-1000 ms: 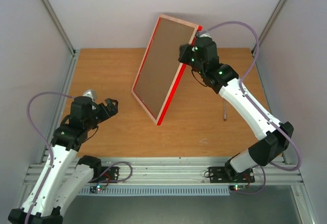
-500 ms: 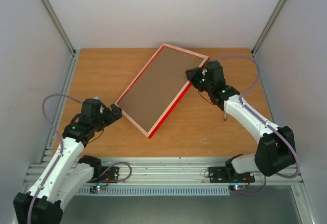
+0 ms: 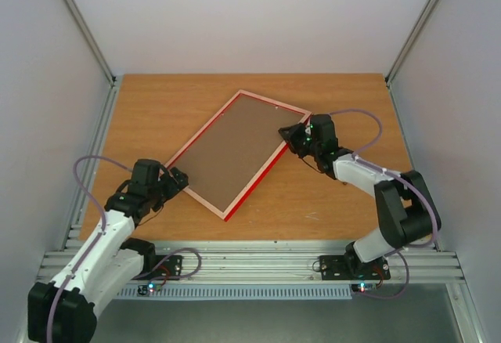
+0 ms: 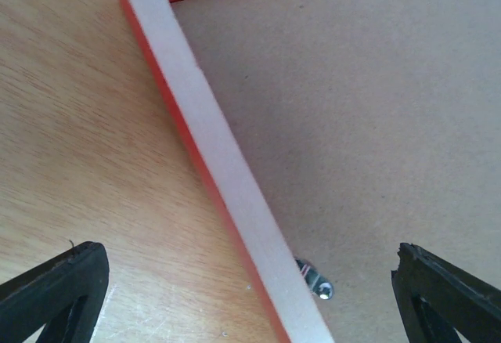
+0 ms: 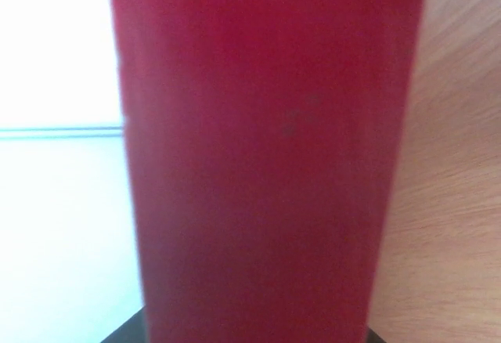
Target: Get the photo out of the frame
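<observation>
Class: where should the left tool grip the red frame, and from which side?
Grip the frame by the rail at its near-left corner, from the left. Its back is up, so only that thin rim fits the open left tool; the right tool holds the far side.

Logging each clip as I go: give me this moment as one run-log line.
frame back-up, right side being lowered to table | photo not visible | right gripper shut on frame's right edge | left gripper open at left edge

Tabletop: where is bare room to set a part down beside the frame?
Free: the far-left corner of the table, left of the frame; the strip nearer than the right gripper. Crowded: the frame's near-left edge, at the left gripper.
</observation>
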Robot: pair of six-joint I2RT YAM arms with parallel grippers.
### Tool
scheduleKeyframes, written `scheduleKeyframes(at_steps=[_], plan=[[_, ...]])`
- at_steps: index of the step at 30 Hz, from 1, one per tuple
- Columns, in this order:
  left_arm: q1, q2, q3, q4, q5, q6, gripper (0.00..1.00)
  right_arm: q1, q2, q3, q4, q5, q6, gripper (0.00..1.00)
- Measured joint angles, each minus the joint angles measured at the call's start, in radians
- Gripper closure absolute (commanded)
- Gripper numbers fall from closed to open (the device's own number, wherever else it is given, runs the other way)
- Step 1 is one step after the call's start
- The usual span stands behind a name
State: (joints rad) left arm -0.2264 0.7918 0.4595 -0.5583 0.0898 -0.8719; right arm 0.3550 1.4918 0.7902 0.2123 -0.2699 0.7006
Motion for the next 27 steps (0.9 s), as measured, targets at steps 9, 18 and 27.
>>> scheduleKeyframes(at_steps=[9, 18, 27], plan=[[0.031, 0.032, 0.011, 0.000, -0.019, 0.025, 0.01, -0.097, 0.204, -0.019, 0.140, -0.169, -0.062, 0.70], [0.094, 0.193, 0.121, 0.002, -0.019, 0.117, 0.01, -0.172, 0.314, 0.024, 0.061, -0.277, -0.184, 0.54], [0.098, 0.403, 0.217, 0.012, -0.030, 0.235, 0.01, -0.206, 0.331, 0.134, -0.223, -0.294, -0.344, 0.30]])
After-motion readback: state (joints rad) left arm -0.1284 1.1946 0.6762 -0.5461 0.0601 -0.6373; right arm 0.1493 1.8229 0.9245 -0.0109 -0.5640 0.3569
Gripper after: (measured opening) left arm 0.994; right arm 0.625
